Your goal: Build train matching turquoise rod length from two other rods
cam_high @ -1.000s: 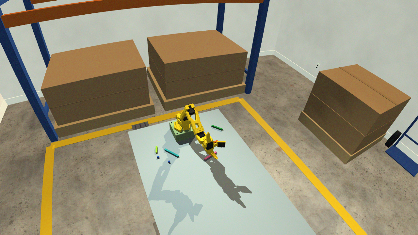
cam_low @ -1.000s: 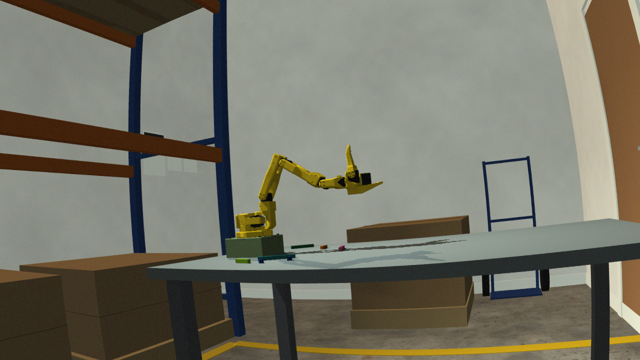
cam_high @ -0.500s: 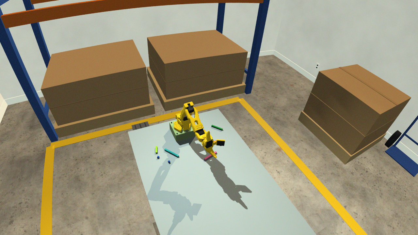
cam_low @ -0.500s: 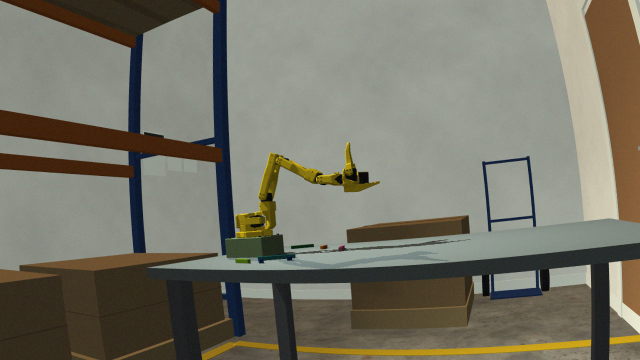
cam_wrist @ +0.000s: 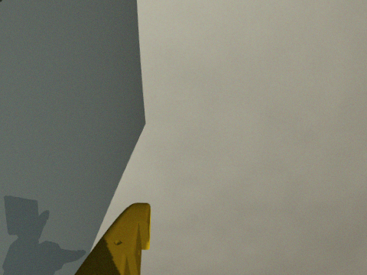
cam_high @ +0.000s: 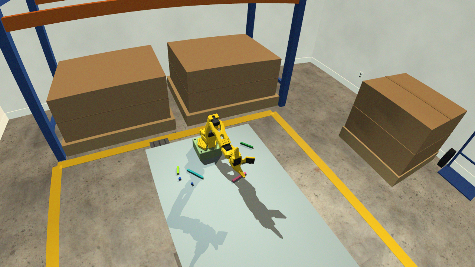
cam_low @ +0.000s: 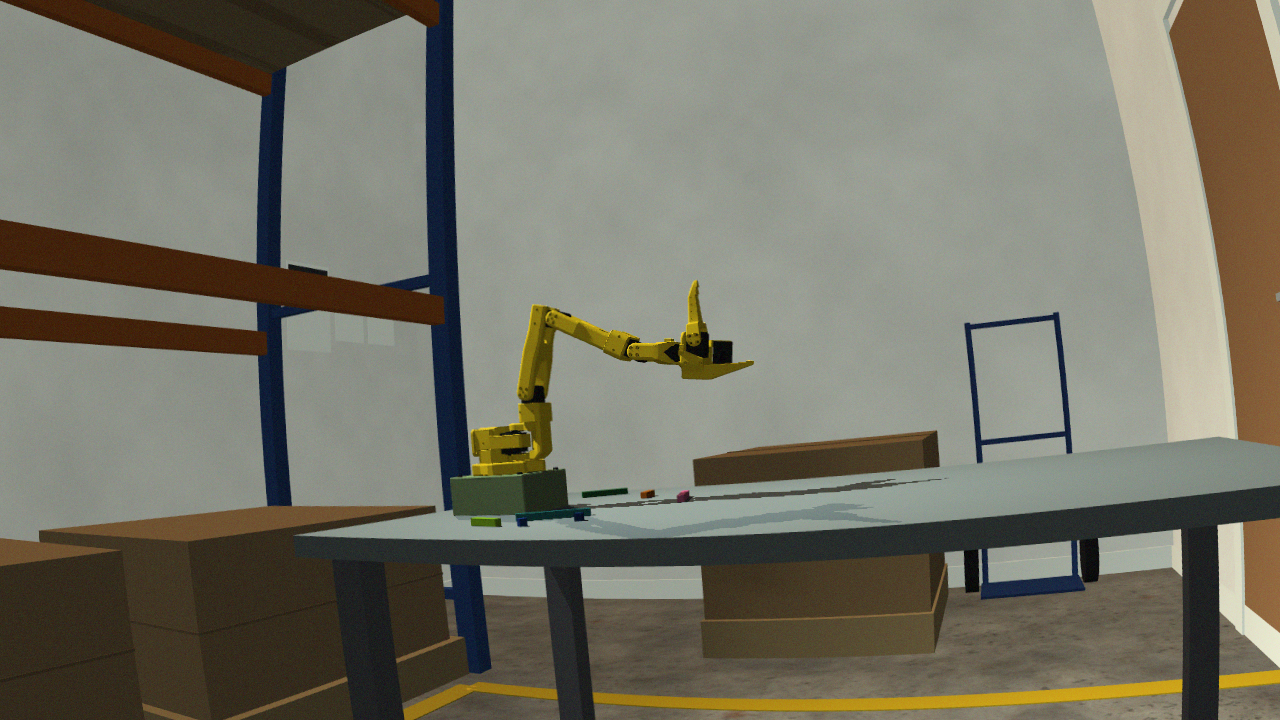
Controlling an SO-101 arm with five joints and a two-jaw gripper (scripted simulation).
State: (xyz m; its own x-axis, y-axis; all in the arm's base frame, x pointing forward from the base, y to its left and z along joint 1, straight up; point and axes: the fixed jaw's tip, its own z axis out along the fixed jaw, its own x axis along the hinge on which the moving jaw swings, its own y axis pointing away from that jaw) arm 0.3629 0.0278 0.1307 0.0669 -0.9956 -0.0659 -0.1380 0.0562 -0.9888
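gripper (cam_high: 240, 162) (cam_low: 724, 322) (cam_wrist: 130, 237), one, stood wide open, empty, above the table (cam_high: 265, 199) (cam_low: 1029, 483) (cam_wrist: 69, 95); train unstarted, pink rod (cam_high: 236, 178) (cam_low: 682, 496) lay well apart from blue rod (cam_high: 192, 184) (cam_low: 579, 515), and fetching either probably called for a descent.

A small yellow robot arm rises from its base, bends at a high elbow, and slopes gently down to a nearly level wrist. Its pincer (cam_high: 240, 162) (cam_low: 723, 324) is wide open and holds nothing, well above the bench (cam_high: 212, 219) (cam_low: 895, 528) (cam_wrist: 69, 95). The moving jaw points upward; the fixed jaw reaches outward.
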